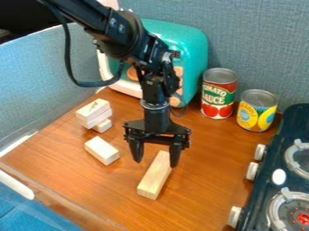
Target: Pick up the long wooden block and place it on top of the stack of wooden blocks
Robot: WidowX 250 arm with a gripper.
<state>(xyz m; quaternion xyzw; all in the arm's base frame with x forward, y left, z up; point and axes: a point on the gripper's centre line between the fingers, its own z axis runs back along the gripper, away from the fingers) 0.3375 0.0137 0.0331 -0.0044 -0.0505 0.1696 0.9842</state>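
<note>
My gripper (pixel 156 158) hangs over the middle of the wooden table, its two fingers spread apart. A long, light wooden block (pixel 155 176) lies just below it, with the block's far end between or behind the fingertips; I cannot tell whether they touch. Left of the gripper, a shorter wooden block (pixel 102 150) lies flat by itself. Farther back and left is a small stack of wooden blocks (pixel 94 113), with another small block (pixel 103 125) low at its front right side.
A teal toy oven (pixel 192 49) stands behind the arm. To its right are a tomato sauce can (pixel 218 94) and a yellow-labelled can (pixel 257 111). The dark toy stove (pixel 289 131) with white knobs borders the right side.
</note>
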